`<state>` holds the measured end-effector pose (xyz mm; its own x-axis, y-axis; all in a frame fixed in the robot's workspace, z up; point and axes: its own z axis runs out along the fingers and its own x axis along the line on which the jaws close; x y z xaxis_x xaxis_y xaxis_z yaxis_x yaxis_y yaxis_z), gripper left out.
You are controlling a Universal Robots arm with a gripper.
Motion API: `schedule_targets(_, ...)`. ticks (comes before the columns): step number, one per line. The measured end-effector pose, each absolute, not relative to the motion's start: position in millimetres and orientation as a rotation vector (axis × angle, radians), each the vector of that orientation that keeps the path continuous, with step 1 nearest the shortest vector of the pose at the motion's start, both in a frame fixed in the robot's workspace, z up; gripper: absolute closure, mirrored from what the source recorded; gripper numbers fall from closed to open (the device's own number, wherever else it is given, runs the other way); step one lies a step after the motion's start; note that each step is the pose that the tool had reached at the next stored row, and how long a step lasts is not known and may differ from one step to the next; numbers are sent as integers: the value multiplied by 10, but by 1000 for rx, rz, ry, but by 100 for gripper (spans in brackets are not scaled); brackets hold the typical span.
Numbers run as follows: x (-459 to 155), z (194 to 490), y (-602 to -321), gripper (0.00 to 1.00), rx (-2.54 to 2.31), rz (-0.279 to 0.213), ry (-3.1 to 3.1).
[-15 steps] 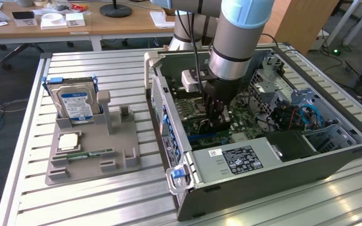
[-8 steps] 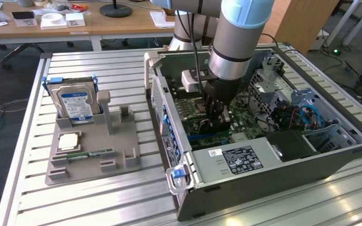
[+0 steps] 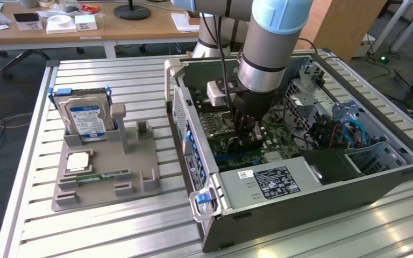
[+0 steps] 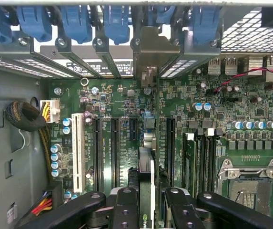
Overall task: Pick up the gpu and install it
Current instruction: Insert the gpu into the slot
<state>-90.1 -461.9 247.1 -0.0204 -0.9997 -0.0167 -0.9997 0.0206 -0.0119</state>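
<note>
Now | jaws (image 4: 146,210) clamp gpu (image 4: 146,171) edge-on over motherboard (image 4: 126,102) | open case (image 3: 321,177) on slatted table (image 3: 106,226) | desks (image 3: 84,27) behind

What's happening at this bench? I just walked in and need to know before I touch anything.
The robot arm has its gripper down inside the open computer case. Its jaws are closed on the gpu, held edge-on over the motherboard, with its metal bracket up at the case's rear slot openings. On the grey holder beside the case, the hard drive stands upright.
</note>
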Motion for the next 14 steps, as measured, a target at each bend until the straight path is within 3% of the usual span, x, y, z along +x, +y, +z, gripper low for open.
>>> schedule_targets(14, -902, 2486, -4618, 74, -2174, 26, 2220)
